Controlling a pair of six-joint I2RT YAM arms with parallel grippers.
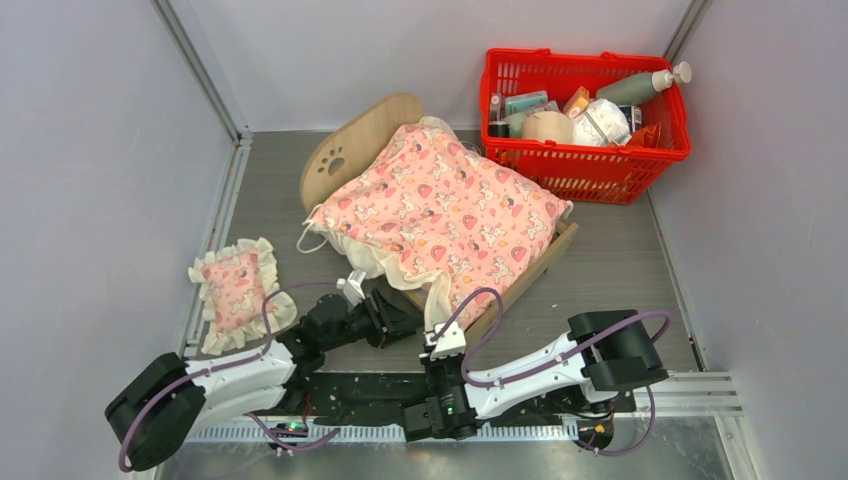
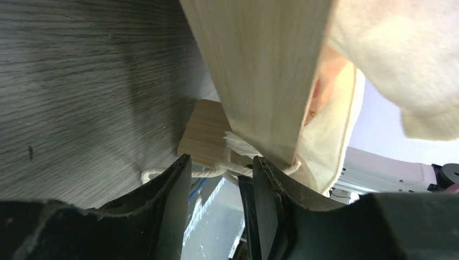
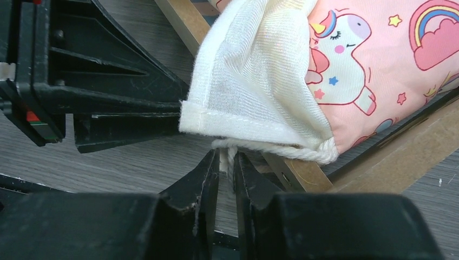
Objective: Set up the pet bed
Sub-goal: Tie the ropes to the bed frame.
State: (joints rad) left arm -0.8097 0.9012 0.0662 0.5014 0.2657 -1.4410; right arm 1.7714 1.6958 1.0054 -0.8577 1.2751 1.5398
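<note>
Pet bed [image 1: 345,160] sits on the table [image 1: 620,260] beside the red basket [image 1: 600,175], unicorn blanket [image 1: 450,205] draped over it. Left gripper [image 2: 222,162] spread at its corner; right gripper [image 3: 227,157] nearly closed around the white cord [image 3: 281,150] (pinching? can't tell).

The left arm [image 1: 230,375] stretches low from the near left toward the right, the left tool [image 2: 219,181] with jaws standing apart, while the right arm [image 1: 540,370] folds leftward along the near edge, the right tool [image 3: 227,170] pointing far, jaws almost together.
</note>
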